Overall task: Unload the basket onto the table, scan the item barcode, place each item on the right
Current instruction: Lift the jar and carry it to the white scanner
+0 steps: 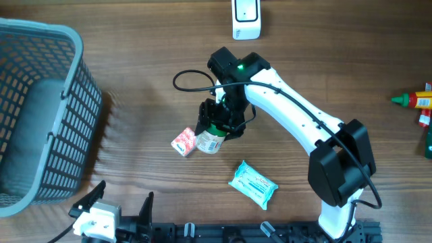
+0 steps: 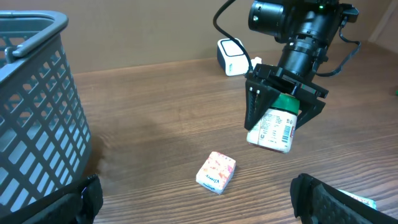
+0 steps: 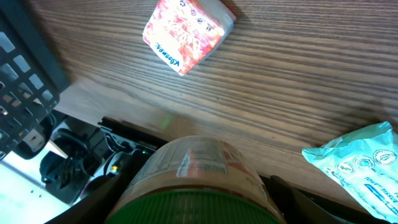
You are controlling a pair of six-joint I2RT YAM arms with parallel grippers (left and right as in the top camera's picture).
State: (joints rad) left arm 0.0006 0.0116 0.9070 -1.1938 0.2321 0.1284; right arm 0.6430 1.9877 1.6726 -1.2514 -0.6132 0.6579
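Note:
My right gripper (image 1: 219, 125) is shut on a jar (image 1: 210, 140) with a green lid and a printed label, held tilted low over the wooden table. In the left wrist view the jar (image 2: 273, 127) shows a barcode on its white label between the black fingers (image 2: 255, 106). The right wrist view looks down the jar (image 3: 196, 168) from its lid. A white scanner (image 1: 246, 19) stands at the far edge of the table, apart from the jar. My left gripper (image 1: 125, 202) rests open at the near edge, nothing between its fingers (image 2: 323, 199).
A red-and-white tissue pack (image 1: 183, 142) lies just left of the jar. A teal wipes pack (image 1: 253, 183) lies nearer the front. A grey mesh basket (image 1: 40, 115) fills the left side. Sauce bottles (image 1: 415, 100) sit at the right edge.

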